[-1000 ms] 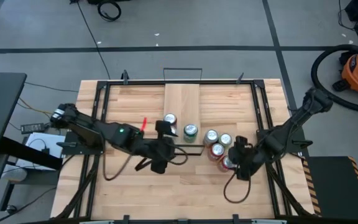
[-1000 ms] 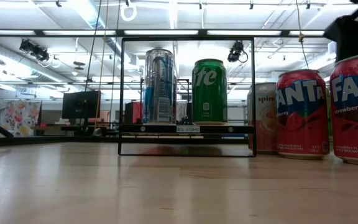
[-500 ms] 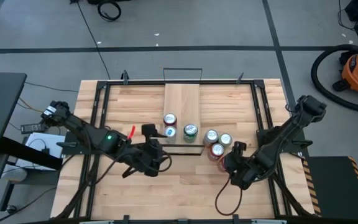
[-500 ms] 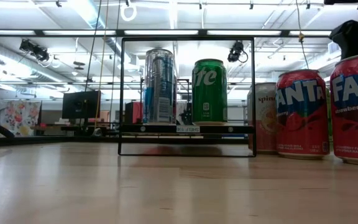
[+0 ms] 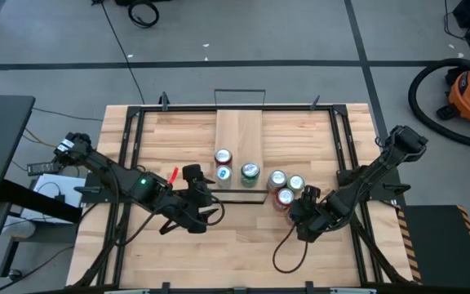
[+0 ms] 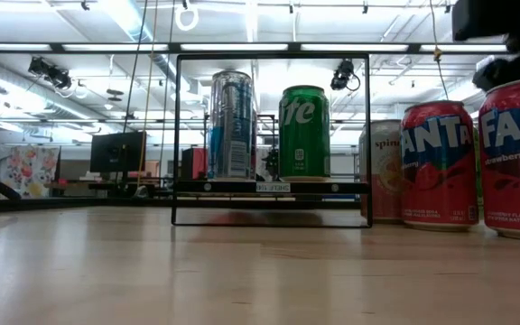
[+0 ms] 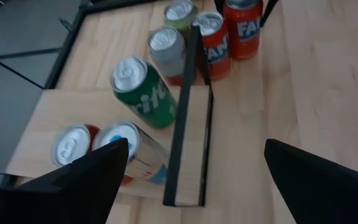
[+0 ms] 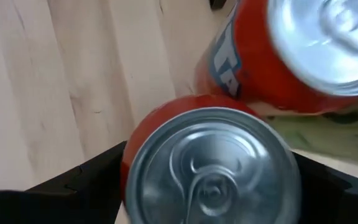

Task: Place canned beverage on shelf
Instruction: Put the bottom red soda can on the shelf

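Shelf (image 5: 239, 139): a narrow light-wood board with black wire end rails, lying mid-table and reaching toward the far edge. On its near end stand a green can (image 5: 250, 172), a silver-blue can (image 5: 223, 173) and, behind that, a red can (image 5: 223, 156).

Four more cans stand on the table (image 5: 178, 131) beside the shelf's near right corner, among them two red Fanta cans (image 6: 439, 164).

Right gripper (image 5: 302, 214): directly over the nearest red can (image 8: 211, 168), fingers spread to either side of its top; contact cannot be confirmed.

Left gripper (image 7: 191, 180): spread wide and empty, near the shelf's near left corner.
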Controlling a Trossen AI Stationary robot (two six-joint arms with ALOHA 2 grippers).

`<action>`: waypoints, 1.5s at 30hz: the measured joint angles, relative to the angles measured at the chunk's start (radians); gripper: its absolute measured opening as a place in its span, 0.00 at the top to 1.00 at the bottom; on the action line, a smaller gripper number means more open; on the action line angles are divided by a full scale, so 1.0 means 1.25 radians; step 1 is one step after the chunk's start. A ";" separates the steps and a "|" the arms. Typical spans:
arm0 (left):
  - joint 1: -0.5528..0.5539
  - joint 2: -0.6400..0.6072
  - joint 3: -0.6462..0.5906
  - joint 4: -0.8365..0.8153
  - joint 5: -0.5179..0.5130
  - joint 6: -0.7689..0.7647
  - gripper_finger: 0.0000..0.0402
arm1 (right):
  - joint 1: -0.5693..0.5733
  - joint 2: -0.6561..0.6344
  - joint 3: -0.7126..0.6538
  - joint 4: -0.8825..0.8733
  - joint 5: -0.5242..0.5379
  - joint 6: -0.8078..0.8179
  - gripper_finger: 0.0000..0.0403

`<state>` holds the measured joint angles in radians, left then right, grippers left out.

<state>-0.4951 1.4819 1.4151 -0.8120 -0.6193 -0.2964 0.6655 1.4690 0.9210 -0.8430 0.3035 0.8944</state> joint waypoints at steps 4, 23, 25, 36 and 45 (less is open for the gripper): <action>0.003 0.001 0.000 0.001 0.005 -0.006 0.03 | -0.022 0.003 -0.033 0.040 -0.040 -0.004 0.14; 0.003 0.001 0.000 0.002 0.006 -0.007 0.03 | -0.049 -0.013 -0.064 0.068 -0.097 -0.045 0.23; 0.003 0.001 0.000 0.002 0.006 -0.006 0.03 | -0.049 -0.025 -0.049 0.030 -0.125 -0.046 0.22; 0.003 0.002 0.000 0.001 0.006 -0.006 0.03 | -0.042 -0.165 0.082 -0.143 -0.152 -0.074 0.21; 0.004 0.002 0.000 -0.003 -0.022 0.045 0.03 | -0.100 -0.238 0.213 -0.264 0.073 -0.177 0.21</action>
<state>-0.4904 1.4837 1.4151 -0.8156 -0.6465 -0.2403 0.5408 1.1712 1.1875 -1.1726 0.3954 0.6726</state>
